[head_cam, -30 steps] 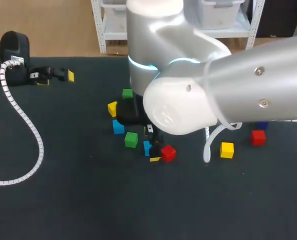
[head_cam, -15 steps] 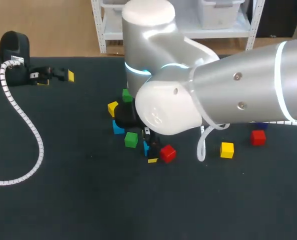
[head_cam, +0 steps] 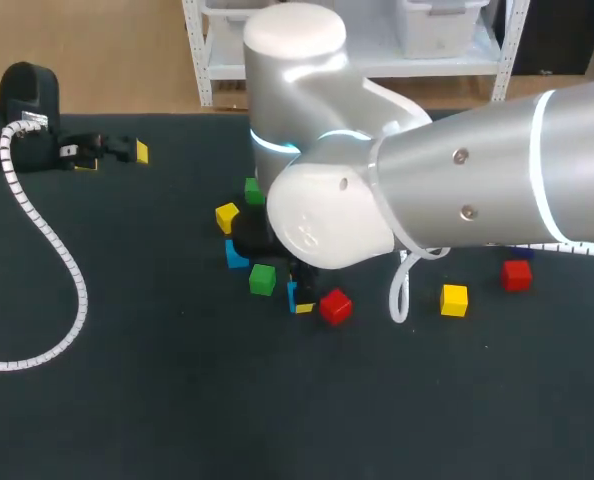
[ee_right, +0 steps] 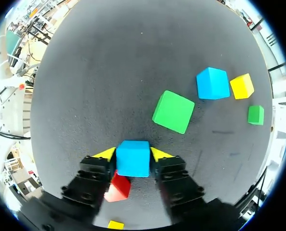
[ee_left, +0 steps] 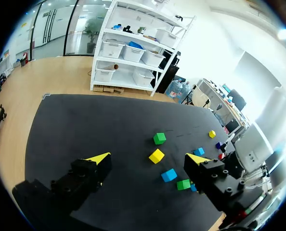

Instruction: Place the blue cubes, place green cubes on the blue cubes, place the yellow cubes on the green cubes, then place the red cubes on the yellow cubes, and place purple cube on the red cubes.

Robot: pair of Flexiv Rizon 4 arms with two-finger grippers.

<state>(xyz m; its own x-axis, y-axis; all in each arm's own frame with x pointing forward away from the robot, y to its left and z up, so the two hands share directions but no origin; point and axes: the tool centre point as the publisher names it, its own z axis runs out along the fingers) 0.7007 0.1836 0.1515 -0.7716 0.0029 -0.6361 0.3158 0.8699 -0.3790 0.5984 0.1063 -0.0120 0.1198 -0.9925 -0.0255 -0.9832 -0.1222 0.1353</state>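
My right gripper (ee_right: 133,155) is shut on a blue cube (ee_right: 133,158) that rests on the dark table; both yellow tips press its sides. A red cube (ee_right: 116,188) lies under the fingers. Ahead of them lie a green cube (ee_right: 173,111), another blue cube (ee_right: 213,83), a yellow cube (ee_right: 242,85) and a second green cube (ee_right: 255,114). In the head view the right arm covers much of this cluster; the held blue cube (head_cam: 293,293) shows beside the red cube (head_cam: 335,306). My left gripper (head_cam: 112,155) rests open at the far left with nothing between its fingers.
A yellow cube (head_cam: 454,299) and a red cube (head_cam: 516,274) sit apart at the right, with a dark blue or purple cube (head_cam: 522,252) half hidden by the arm. A white coiled cable (head_cam: 47,250) curls across the table's left side.
The right arm has shifted a little to the left and lower, and its fingers have come together on the blue cube. The left arm has stayed still.
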